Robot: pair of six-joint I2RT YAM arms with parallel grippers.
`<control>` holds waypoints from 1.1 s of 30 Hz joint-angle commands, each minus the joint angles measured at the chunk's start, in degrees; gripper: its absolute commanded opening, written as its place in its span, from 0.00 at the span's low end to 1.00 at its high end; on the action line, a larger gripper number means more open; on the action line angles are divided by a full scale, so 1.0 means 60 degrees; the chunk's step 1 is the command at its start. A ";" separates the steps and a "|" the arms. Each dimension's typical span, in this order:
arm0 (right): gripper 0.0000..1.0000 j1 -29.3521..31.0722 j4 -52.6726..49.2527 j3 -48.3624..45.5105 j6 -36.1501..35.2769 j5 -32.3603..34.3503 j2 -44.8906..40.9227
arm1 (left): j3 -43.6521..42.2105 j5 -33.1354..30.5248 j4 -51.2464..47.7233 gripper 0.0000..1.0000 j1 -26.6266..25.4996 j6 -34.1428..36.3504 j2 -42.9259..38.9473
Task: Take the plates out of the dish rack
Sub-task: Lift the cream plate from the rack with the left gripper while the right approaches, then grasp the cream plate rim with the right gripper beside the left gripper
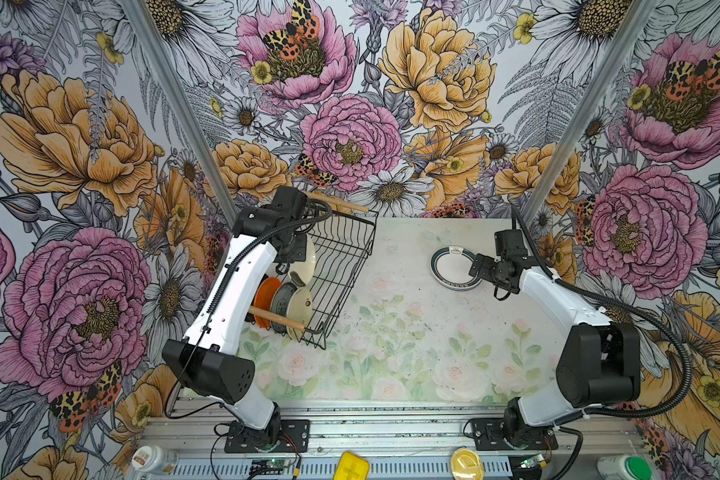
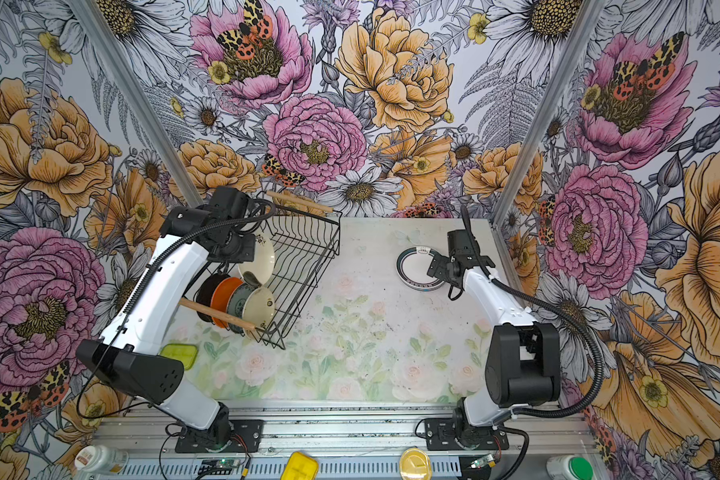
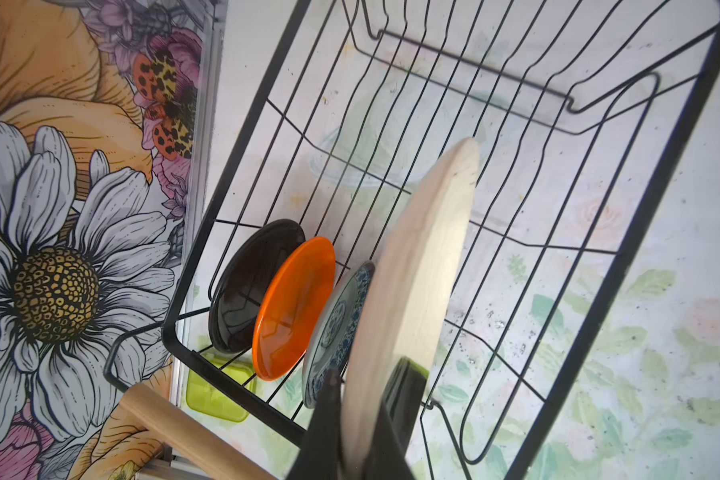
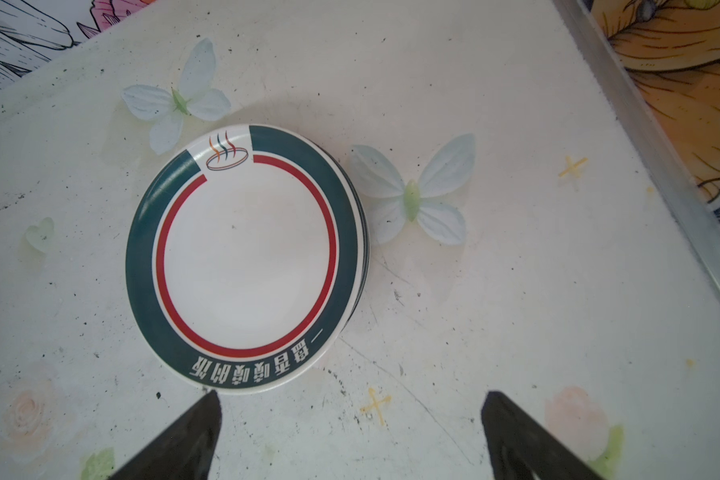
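The left gripper (image 3: 368,374) is clamping the cream plate (image 3: 416,266), the dish rack (image 1: 346,266) lying beyond its jaws; the right gripper (image 4: 350,397), jaws apart, is hovering with the teal-rimmed plates (image 4: 246,257) just ahead.

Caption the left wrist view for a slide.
Left gripper clamps cream plate; black plate, orange plate and patterned plate stand in the dish rack.

The left arm (image 1: 242,286) reached forward, left gripper (image 3: 366,390) pinched on a cream plate (image 3: 425,249); the right arm (image 1: 558,299) stretched out, right gripper (image 4: 350,399) spread wide, facing down.
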 commanded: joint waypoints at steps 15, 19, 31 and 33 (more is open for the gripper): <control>0.99 0.0003 0.2175 -0.1674 0.0389 -0.2151 -0.2383 | -0.6474 0.3080 1.0615 0.00 -0.1383 -0.6856 -0.3125; 0.99 0.0192 0.3305 -0.2369 0.1162 -0.3372 -0.2934 | -0.7947 0.2593 1.2913 0.00 -0.1927 -0.8314 -0.3209; 0.99 0.1730 0.7512 -0.4227 0.4568 -0.4693 -0.4220 | -0.8061 0.2083 1.4874 0.00 -0.3168 -1.0038 -0.1711; 0.99 0.2069 0.7895 -0.4219 0.4664 -0.4489 -0.4199 | -0.7846 0.2382 1.4975 0.00 -0.3292 -1.0270 -0.1302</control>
